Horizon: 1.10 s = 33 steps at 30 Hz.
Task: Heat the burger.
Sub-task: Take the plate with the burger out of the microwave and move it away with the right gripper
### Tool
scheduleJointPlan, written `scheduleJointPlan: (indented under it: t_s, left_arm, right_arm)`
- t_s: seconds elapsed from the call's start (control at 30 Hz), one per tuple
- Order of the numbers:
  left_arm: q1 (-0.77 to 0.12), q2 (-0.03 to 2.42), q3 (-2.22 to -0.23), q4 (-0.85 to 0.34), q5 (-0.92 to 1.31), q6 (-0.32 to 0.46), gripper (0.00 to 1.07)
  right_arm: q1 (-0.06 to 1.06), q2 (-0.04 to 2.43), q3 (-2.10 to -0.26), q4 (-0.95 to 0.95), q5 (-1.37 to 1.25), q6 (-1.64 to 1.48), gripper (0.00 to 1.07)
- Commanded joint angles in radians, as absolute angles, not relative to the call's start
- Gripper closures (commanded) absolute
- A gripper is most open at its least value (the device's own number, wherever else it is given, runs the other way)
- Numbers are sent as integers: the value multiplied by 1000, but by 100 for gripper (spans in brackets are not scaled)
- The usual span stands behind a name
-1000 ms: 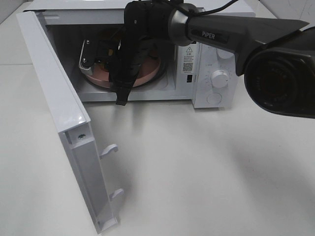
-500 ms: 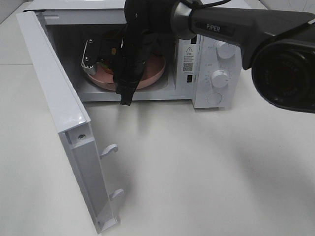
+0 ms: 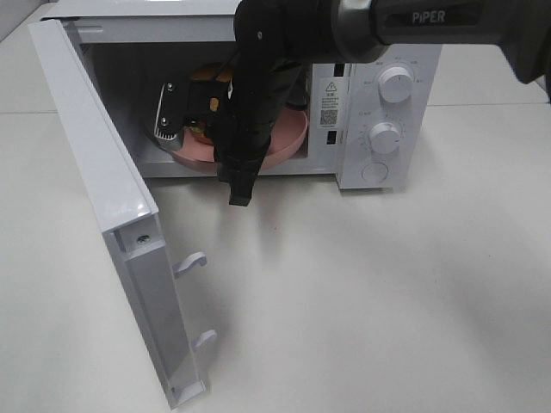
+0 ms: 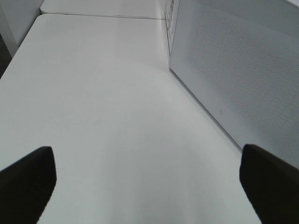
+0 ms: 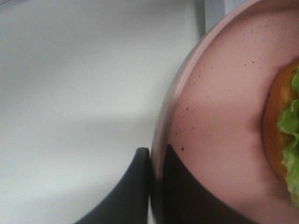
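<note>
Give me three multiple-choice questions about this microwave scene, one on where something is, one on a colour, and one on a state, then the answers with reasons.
1. Where is the burger?
A. on the plate
B. on the table
C. on top of the microwave

2. What colour is the plate?
A. blue
B. pink
C. white

3. How is the microwave door?
A. shut
B. taken off
C. swung open

Answers:
1. A, the right wrist view shows the bun and lettuce sitting on the plate.
2. B, its face and rim are pink in both views, and the right gripper pinches the rim.
3. C, the door stands wide open to the left of the microwave with its latches showing.
</note>
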<state>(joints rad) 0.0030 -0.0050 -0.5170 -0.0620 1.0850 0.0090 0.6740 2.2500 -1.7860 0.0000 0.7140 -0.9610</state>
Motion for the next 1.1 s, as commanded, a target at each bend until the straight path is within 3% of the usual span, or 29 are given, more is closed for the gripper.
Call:
scheduleJointPlan:
  t_s: [0.03,0.4,1.1]
  left_arm:
    - [-3,-20,-517,-58,1071,7,6]
    - [-3,-20,-517,-58,1071,7,6]
    - [-3,-20,-517,-58,1071,7,6]
  right_arm:
    - [683,2194,-1712,-37,678,-993,107]
    - [692,2037,-1506,-90,533,-996,107]
    - [692,1860,-1295,-126,452,-981,107]
